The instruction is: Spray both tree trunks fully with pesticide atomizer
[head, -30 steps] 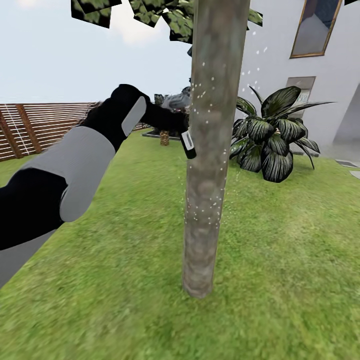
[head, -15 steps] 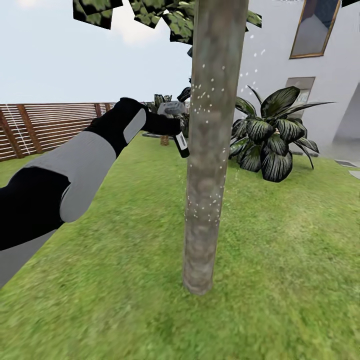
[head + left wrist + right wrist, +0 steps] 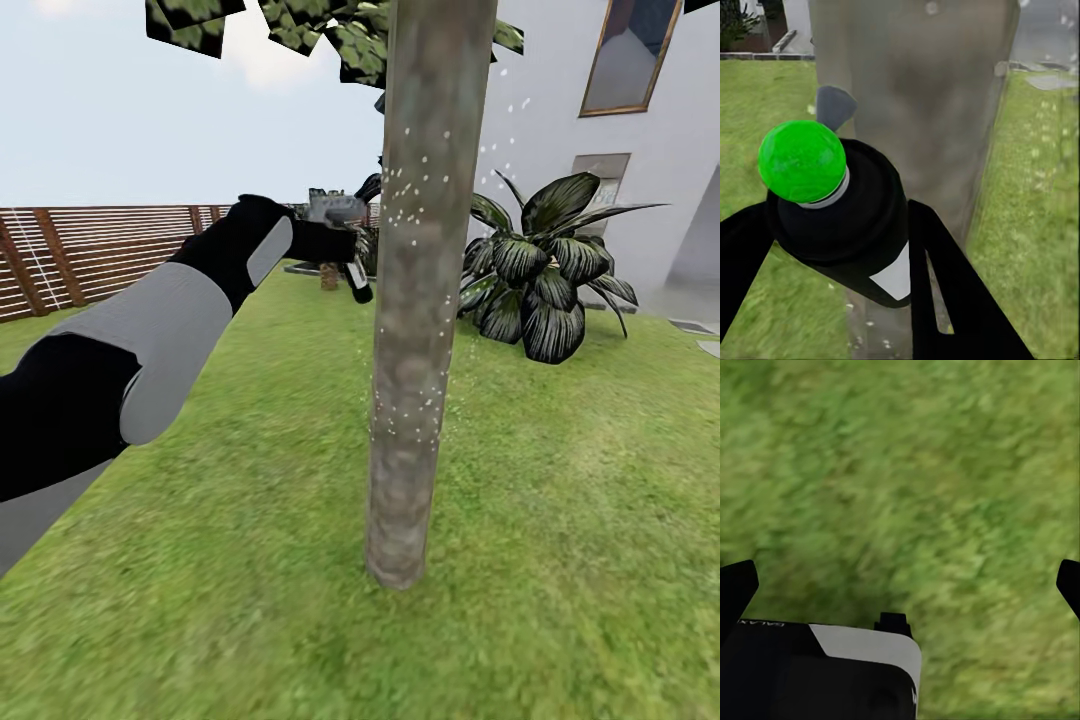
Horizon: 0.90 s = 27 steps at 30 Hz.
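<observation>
**Atomizer swings away from the trunk**

Over the last second the left claw (image 3: 345,250) has stayed at about the same height beside the tree trunk (image 3: 420,300) and drawn a little back from it. The pesticide atomizer (image 3: 358,282) it grips was earlier level with the bark's mid-height and almost touching it; now it hangs at about the same height and stands clear of the trunk, its dark body tilted with the lower end toward the bark. The forearm has sunk a little. The white pesticide specks (image 3: 405,200) on the trunk have not moved.
</observation>
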Available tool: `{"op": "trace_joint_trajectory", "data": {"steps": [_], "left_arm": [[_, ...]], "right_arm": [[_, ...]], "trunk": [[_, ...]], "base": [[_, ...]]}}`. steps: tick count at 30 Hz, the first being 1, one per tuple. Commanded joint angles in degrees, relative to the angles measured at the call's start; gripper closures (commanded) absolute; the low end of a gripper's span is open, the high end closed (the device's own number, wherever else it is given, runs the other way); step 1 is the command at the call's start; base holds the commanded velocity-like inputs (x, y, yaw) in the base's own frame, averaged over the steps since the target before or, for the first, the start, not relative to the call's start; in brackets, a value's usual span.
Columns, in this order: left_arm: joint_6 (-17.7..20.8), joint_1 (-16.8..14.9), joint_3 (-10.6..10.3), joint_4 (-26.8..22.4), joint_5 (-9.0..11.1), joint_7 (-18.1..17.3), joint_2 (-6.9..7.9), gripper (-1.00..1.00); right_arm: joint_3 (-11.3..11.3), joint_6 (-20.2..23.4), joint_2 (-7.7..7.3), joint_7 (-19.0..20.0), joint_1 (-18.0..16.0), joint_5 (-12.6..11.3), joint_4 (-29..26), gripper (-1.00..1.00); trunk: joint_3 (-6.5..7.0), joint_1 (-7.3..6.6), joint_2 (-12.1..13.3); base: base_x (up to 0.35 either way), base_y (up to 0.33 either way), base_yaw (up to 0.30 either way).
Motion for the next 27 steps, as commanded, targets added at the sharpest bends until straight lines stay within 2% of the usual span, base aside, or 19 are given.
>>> {"op": "trace_joint_trajectory", "data": {"steps": [1, 2, 4, 6, 8, 10, 12, 14, 20, 23, 25, 27], "left_arm": [[0.2, -0.1, -0.1, 0.0, 0.1, -1.5, 0.0, 1.0], [0.2, -0.1, -0.1, 0.1, 0.1, -2.4, 0.0, 1.0], [0.2, -0.1, 0.0, 0.3, 0.0, -10.8, 0.0, 1.0], [0.2, -0.1, -0.4, 0.9, -0.1, -17.5, 0.0, 1.0], [0.2, 0.0, -2.0, 1.5, -0.1, -20.1, 0.0, 1.0], [0.2, 0.2, -7.7, 2.1, -0.1, -22.4, 0.0, 1.0], [0.1, 1.0, -9.3, 2.2, -0.1, -22.9, 0.0, 1.0], [-0.2, 4.1, -10.6, 2.3, -0.1, -23.2, 0.0, 1.0], [-3.7, 10.6, -10.9, 2.8, -0.2, -22.6, 0.0, 1.0], [-6.1, 11.9, -10.8, 7.3, -0.4, -22.3, 0.0, 1.0], [-12.3, 12.2, -10.8, 12.8, -0.5, -19.7, 0.0, 1.0], [-13.7, 12.3, -10.8, 14.1, -0.4, -18.5, 0.0, 1.0]], "right_arm": [[0.1, -0.3, 0.01, -0.4, -0.1, 0.5, 0.3, -1.0], [0.1, -0.3, 0.01, -0.4, -0.1, 0.5, 0.3, -1.0], [0.1, -0.3, 0.01, -0.4, -0.1, 0.5, 0.3, -1.0], [0.1, -0.3, 0.01, -0.4, -0.1, 0.5, 0.3, -1.0], [0.1, -0.3, 0.01, -0.4, -0.1, 0.5, 0.3, -1.0], [0.1, -0.3, 0.01, -0.4, -0.1, 0.5, 0.3, -1.0], [0.1, -0.3, 0.01, -0.4, -0.1, 0.5, 0.3, -1.0], [0.1, -0.3, 0.05, -0.4, -0.1, 0.5, 0.3, -1.0], [0.1, -0.3, 0.07, -0.4, -0.1, 0.5, 0.3, -1.0], [0.1, -0.3, 0.09, -0.4, -0.1, 0.5, 0.3, -1.0], [0.1, -0.3, 0.1, -0.4, -0.1, 0.5, 0.3, -1.0], [0.1, -0.3, 0.1, -0.4, -0.1, 0.5, 0.3, -1.0]], "trunk": [[-0.13, 0.04, -0.1], [-0.13, 0.04, -0.1], [-0.13, 0.04, -0.1], [-0.13, 0.04, -0.1], [-0.13, 0.04, -0.1], [-0.13, 0.04, -0.1], [-0.13, 0.04, -0.1], [-0.13, 0.04, -0.1], [-0.13, 0.04, -0.1], [-0.13, 0.04, -0.1], [-0.13, 0.04, -0.1], [-0.13, 0.04, -0.1]], "base": [[0.0, 0.0, 0.0], [0.0, 0.0, 0.0], [0.0, 0.0, 0.0], [0.0, 0.0, 0.0], [0.0, 0.0, 0.0], [0.0, 0.0, 0.0], [0.0, 0.0, 0.0], [0.0, 0.0, 0.0], [0.0, 0.0, 0.0], [0.0, 0.0, 0.0], [0.0, 0.0, 0.0], [0.0, 0.0, 0.0]]}}
